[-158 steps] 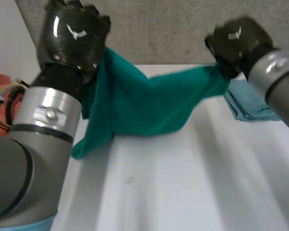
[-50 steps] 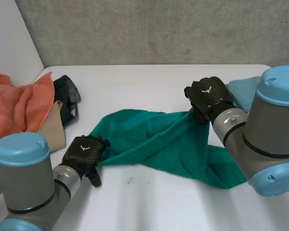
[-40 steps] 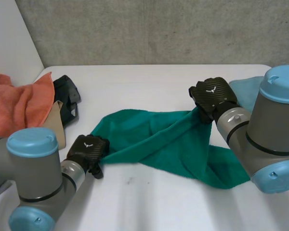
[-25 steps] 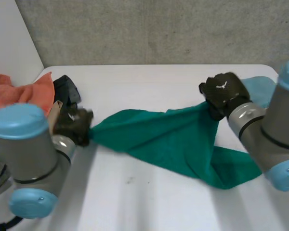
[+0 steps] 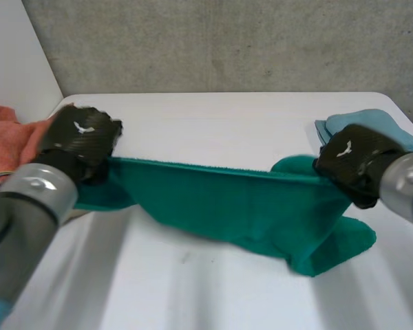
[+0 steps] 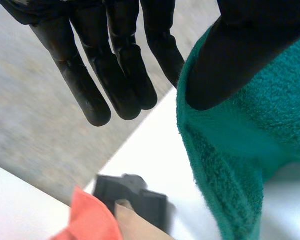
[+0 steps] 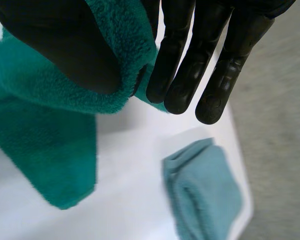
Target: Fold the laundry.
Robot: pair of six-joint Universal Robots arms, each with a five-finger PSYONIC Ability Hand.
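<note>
Step in hand: stretching the green towel [image 5: 248, 206] out before a first fold. Left hand [image 5: 79, 141], left of frame, pinches one end of the top edge under its thumb, other fingers straight. Right hand [image 5: 351, 161], at right, pinches the other end likewise. The towel spans mid-frame, its lower part sagging onto the table [image 5: 213, 110]. Next, by my judgement: lay it flat without slack. Versus 0.5 s ago: hands wider apart, top edge straighter, folded blue cloth [image 5: 361, 122] unmoved at upper right.
</note>
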